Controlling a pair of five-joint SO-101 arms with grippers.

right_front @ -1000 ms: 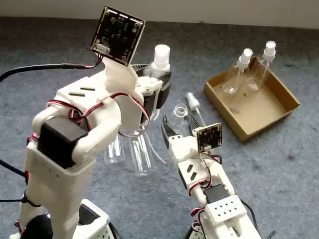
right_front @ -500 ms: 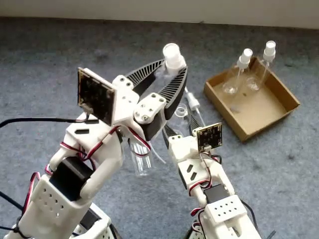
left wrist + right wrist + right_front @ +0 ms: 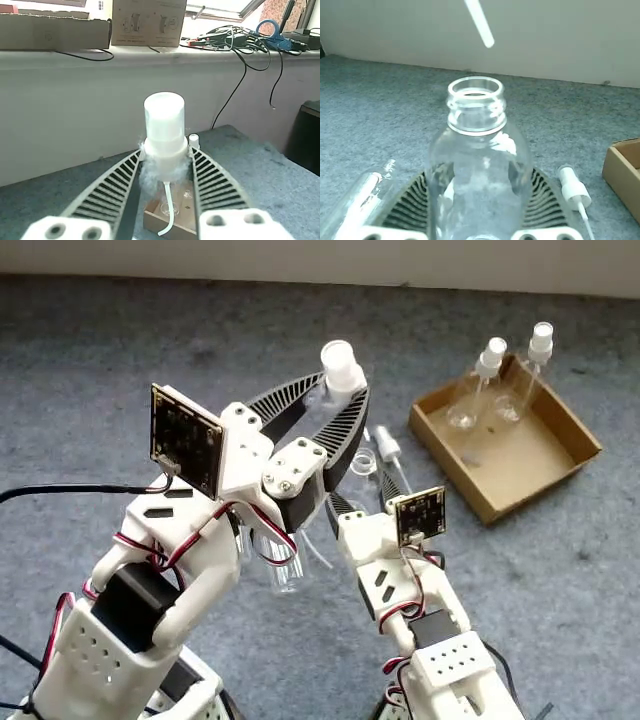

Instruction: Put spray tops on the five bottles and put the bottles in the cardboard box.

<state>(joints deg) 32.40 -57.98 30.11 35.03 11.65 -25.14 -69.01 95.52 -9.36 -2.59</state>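
The left pincer (image 3: 338, 400), up off the counter (image 3: 120, 360) and well to the side of the cardboard box (image 3: 520, 465), clamps a white spray top (image 3: 164, 131). The right pincer (image 3: 360, 485), nearer the box, grips an open bottle (image 3: 476, 150) upright. A loose spray top (image 3: 387, 448) lies between that bottle and the box. Two capped bottles (image 3: 478, 380) stand inside the box.

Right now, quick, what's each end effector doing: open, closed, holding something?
Left end effector: closed on a spray top, its tube hanging below.
Right end effector: closed on an uncapped bottle.
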